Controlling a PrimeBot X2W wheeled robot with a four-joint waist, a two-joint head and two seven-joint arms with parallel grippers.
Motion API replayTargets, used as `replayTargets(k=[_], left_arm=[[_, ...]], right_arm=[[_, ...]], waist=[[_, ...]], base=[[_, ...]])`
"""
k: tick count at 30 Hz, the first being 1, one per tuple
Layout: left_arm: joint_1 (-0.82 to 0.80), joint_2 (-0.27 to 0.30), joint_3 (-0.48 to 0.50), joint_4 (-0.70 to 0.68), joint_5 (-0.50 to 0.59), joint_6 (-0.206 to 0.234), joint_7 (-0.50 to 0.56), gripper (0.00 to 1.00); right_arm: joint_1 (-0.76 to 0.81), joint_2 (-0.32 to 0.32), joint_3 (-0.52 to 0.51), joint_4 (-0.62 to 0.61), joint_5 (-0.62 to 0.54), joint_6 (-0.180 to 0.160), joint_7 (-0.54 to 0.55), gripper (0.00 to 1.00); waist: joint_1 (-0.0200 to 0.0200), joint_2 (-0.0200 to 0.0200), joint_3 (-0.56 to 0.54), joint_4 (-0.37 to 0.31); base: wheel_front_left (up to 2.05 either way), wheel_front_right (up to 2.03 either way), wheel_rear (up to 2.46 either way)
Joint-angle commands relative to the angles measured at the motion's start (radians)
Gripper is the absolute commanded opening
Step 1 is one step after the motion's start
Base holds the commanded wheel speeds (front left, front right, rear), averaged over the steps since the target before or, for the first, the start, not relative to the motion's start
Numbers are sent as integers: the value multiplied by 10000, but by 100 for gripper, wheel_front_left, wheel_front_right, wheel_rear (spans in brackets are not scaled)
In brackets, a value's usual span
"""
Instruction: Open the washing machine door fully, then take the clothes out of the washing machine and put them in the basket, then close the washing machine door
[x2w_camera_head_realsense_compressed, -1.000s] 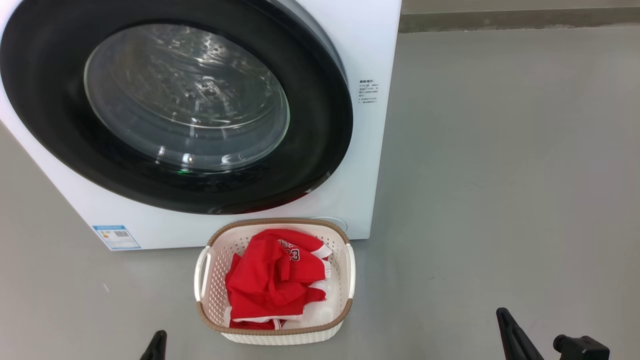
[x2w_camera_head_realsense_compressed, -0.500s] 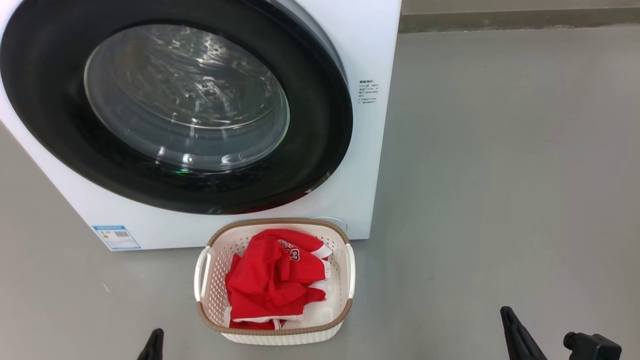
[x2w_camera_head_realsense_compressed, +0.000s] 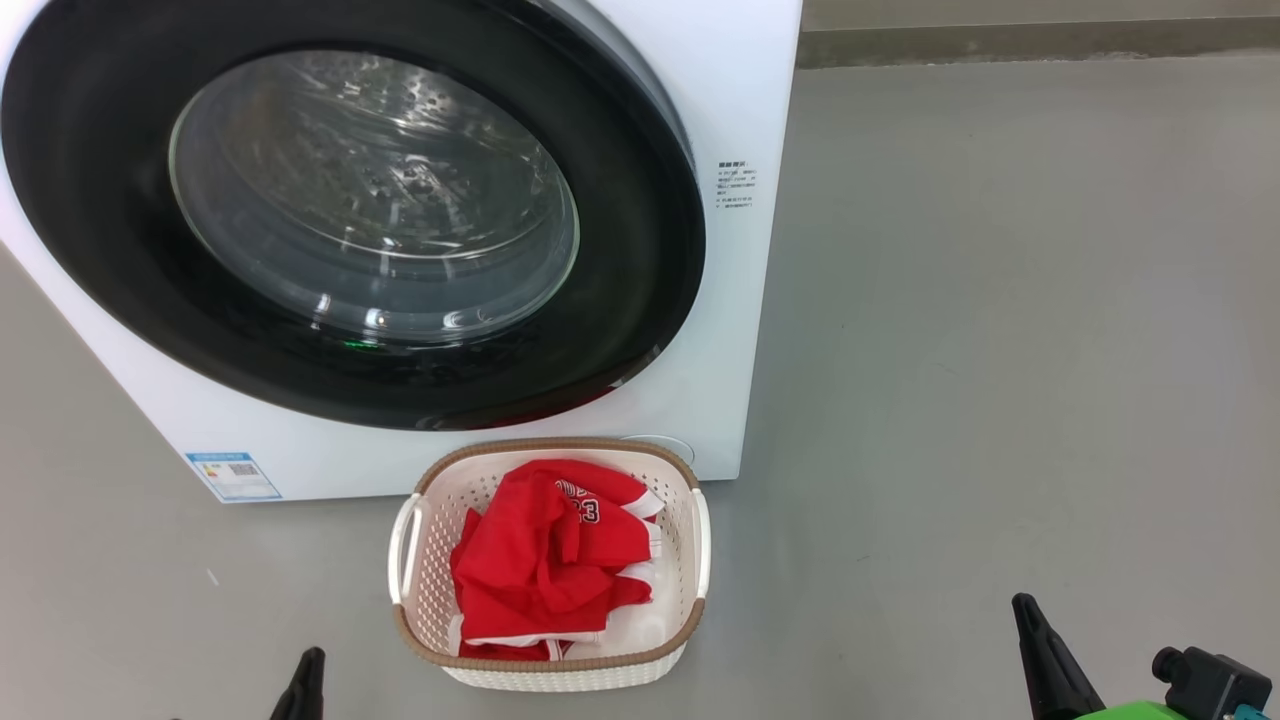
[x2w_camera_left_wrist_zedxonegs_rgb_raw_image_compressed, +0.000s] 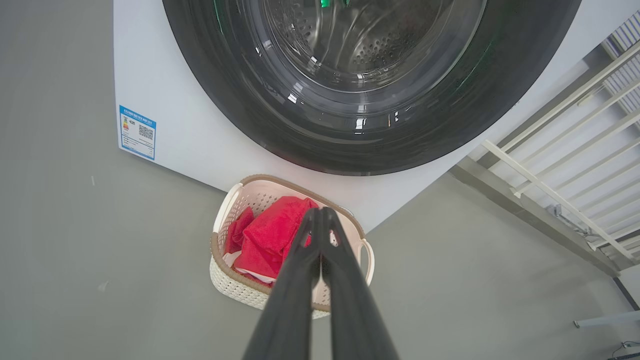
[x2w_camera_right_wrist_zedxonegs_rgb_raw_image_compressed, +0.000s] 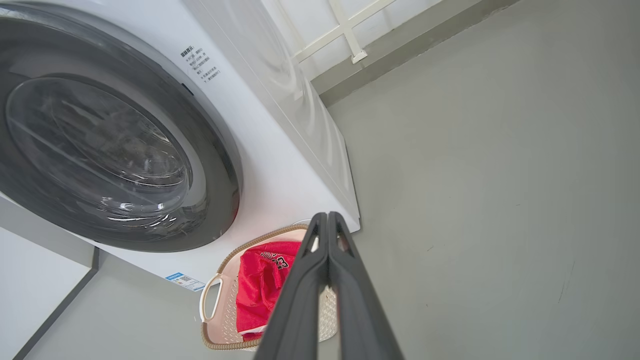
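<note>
Smooth grey floor (x2w_camera_head_realsense_compressed: 1000, 350), faint scuffs. Dark skirting (x2w_camera_head_realsense_compressed: 1000, 42) along far wall, white railing (x2w_camera_left_wrist_zedxonegs_rgb_raw_image_compressed: 550, 198) beyond. Washer (x2w_camera_head_realsense_compressed: 740, 100) stands on floor, door (x2w_camera_head_realsense_compressed: 640, 300) closed. Basket (x2w_camera_head_realsense_compressed: 550, 680) on floor just before washer, clothes (x2w_camera_head_realsense_compressed: 540, 560) heaped inside. Left pincer (x2w_camera_left_wrist_zedxonegs_rgb_raw_image_compressed: 320, 212) and right pincer (x2w_camera_right_wrist_zedxonegs_rgb_raw_image_compressed: 327, 216) both pressed together, empty.

We find the washing machine (x2w_camera_head_realsense_compressed: 740, 350) on the floor (x2w_camera_head_realsense_compressed: 1000, 350), its door (x2w_camera_head_realsense_compressed: 640, 250) flush against its front. Just before it (under the door's lower edge) sits the basket (x2w_camera_head_realsense_compressed: 555, 443), the clothes (x2w_camera_head_realsense_compressed: 540, 560) in it. Nearer us, the left gripper (x2w_camera_head_realsense_compressed: 312, 660) and right gripper (x2w_camera_head_realsense_compressed: 1022, 605) flank it.
</note>
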Motion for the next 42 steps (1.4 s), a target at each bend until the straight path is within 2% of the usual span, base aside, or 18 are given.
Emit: replayTargets(k=[1,42], left_arm=[[-415,100,255,-294,-340,-20,90,0],[-880,-376,816,-628,-4133,-43,1245,0]], right_arm=[[-407,-166,-25,-267,331,-3,63,0],[-1142,-285,-283,-532,4502,-7,1198,0]], waist=[[-1,0,-3,0],[-1,0,-64,-7]], base=[[0,0,0],[0,0,0]])
